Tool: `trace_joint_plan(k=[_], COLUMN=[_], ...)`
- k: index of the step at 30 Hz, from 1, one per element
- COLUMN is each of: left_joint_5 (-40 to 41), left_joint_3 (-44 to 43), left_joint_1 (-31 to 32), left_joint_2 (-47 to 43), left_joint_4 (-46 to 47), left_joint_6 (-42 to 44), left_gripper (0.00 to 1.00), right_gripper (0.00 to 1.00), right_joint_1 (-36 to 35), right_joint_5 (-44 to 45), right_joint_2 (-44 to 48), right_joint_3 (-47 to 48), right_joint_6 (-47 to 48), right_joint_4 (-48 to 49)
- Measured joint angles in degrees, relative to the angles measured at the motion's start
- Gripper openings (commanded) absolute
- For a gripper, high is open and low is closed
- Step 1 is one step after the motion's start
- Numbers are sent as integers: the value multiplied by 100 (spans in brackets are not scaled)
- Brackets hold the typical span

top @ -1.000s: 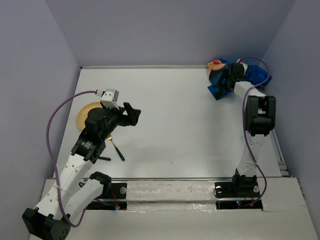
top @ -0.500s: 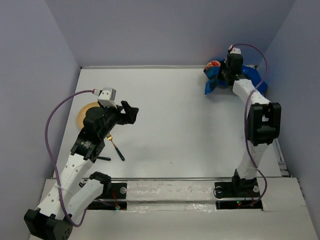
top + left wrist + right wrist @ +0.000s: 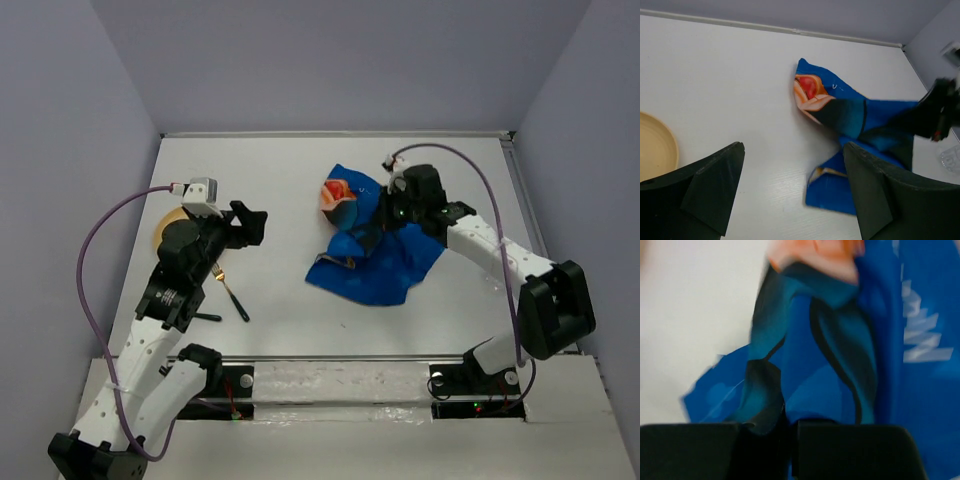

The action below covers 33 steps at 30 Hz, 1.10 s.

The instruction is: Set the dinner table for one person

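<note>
Since the earlier frame the blue placemat (image 3: 372, 262) has travelled from the far right corner of the dinner table (image 3: 290, 165) to a spot well right of the plate (image 3: 163, 228), roughly level with it. The right arm has swung inward with it. The right gripper (image 3: 383, 222) is clamped on a fold of the cloth, its fingers pressed together in the wrist view. The placemat lies crumpled and doubled over itself, not spread. The left gripper (image 3: 250, 224) hangs just right of the plate, jaws wide apart, holding nothing. A fork (image 3: 231, 296) lies just beside the plate on its near side. The dinner table lies beneath the plate and bears everything. Assessment: the placemat has reached the working area but needs flattening before plate and fork can go onto it.
</note>
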State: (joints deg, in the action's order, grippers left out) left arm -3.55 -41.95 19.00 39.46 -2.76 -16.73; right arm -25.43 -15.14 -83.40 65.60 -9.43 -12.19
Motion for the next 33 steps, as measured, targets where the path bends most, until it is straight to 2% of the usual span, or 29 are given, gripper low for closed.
trace_joint_plan(k=[3,5,9,13,17,20,24,25,27,29,30,33], left_joint_5=[2,-9,-120,-227,188,605,1185,1340,1600,1746,1777,1757], left_joint_3=[2,4,4,33,46,46,-98,-225,-678,-1281,-1539,-2164], left_joint_1=[0,0,-2,83,984,1624,1788,1786,1746,1681,1633,1456], left_joint_2=[72,157,455,719,1272,2020,3353,3700,4428,5101,5418,6063], left_joint_4=[0,-2,9,162,573,918,1185,1165,1158,1187,1224,1300], left_joint_6=[-122,-203,-487,-887,-1303,-1545,-1679,-1665,-1585,-1473,-1421,-1300], left_gripper=[89,87,81,74,68,65,64,64,62,61,61,58], right_gripper=[0,0,0,0,0,4,26,39,51,53,58,59], right_joint_1=[31,42,61,59,-129,-219,-225,-225,-225,-225,-227,-243], right_joint_5=[352,719,1032,850,535,439,435,402,269,144,103,22], right_joint_2=[-190,160,1115,1766,1950,1982,2214,2323,2522,2616,2638,2682], right_joint_3=[-938,-1495,-1552,-1504,-1784,-2177,-2544,-2612,-2745,-2872,-2935,-3141], right_joint_6=[-140,-306,-522,-638,-866,-1043,-1307,-1377,-1526,-1644,-1659,-1773], right_joint_4=[-599,-1250,-1633,-1602,-1480,-1484,-1447,-1394,-1268,-1097,-1027,-868])
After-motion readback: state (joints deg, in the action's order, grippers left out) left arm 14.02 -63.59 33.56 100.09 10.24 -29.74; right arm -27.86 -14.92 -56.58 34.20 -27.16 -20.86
